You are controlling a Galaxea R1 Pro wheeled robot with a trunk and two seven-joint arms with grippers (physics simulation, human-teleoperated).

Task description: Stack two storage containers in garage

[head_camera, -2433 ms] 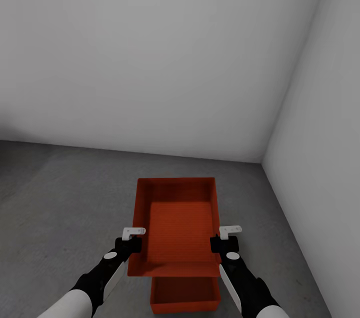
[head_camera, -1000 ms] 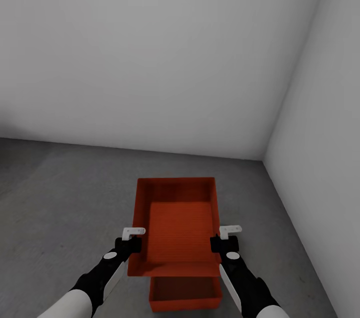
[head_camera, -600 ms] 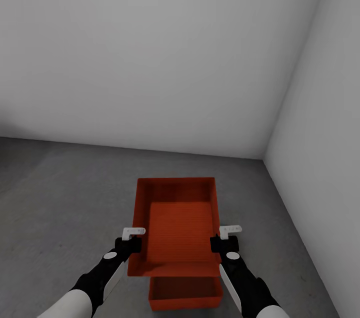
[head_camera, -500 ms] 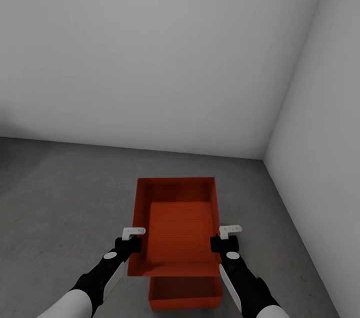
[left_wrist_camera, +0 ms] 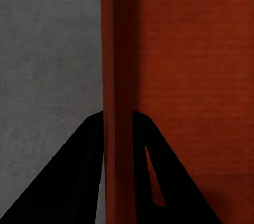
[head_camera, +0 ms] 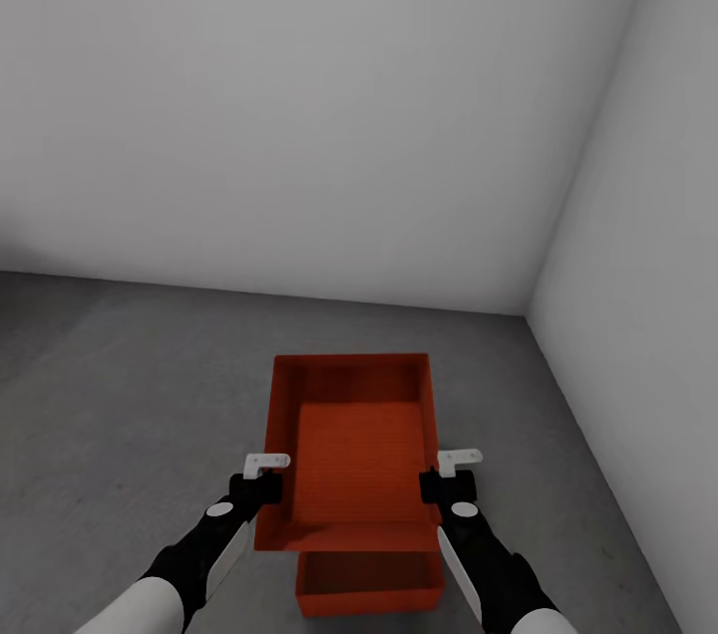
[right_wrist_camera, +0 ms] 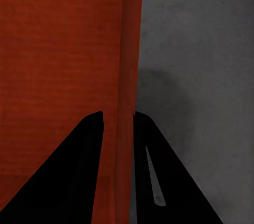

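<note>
Both tools pinch one orange-red bin (head_camera: pixel 351 445) held up between them: the left tool (head_camera: pixel 261 484) is clamped on its left wall and the right tool (head_camera: pixel 447 482) on its right wall. It has no lid, low walls and a bottom with fine ribs. A second bin (head_camera: pixel 369 586) just like it sits on the grey floor (head_camera: pixel 130 415) below, between the two tools and nearer the robot.

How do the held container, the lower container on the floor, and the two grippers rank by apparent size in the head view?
1. Held container, largest; it is also nearer the camera.
2. Lower container, mostly hidden beneath it, so its smaller look is unreliable.
3. Left gripper and right gripper look alike; no ranking between them.
</note>
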